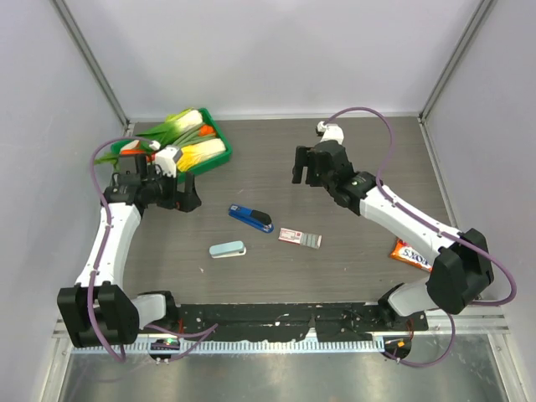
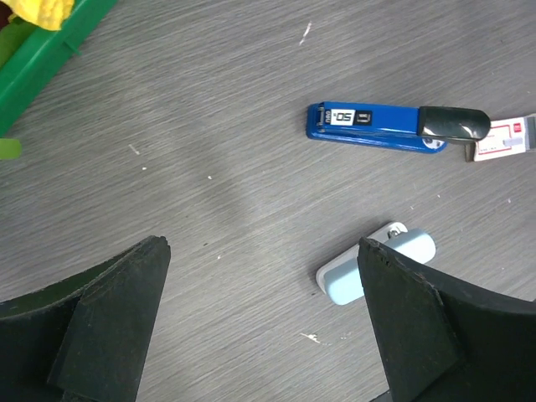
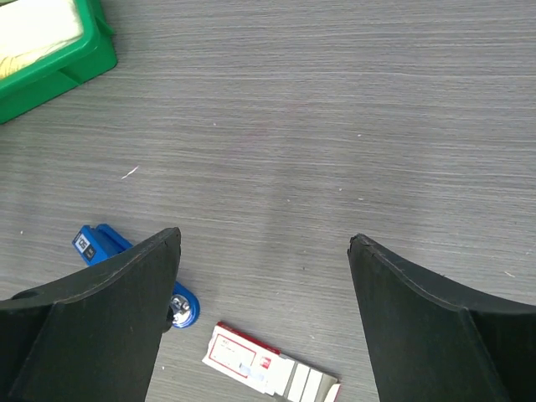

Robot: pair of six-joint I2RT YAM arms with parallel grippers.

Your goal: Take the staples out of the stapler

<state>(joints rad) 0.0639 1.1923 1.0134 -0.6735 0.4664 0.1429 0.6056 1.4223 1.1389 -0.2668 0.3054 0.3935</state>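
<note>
A blue stapler with a black rear end lies shut on the table's middle; it also shows in the left wrist view and partly behind a finger in the right wrist view. A smaller pale-blue stapler lies nearer, also in the left wrist view. The staples strip is visible in all three views. My left gripper is open and empty, left of the blue stapler. My right gripper is open and empty, above the table behind and right of the stapler.
A flat red, white and grey packet of staples lies right of the blue stapler. A green tray of vegetables stands at the back left. An orange packet lies at the right.
</note>
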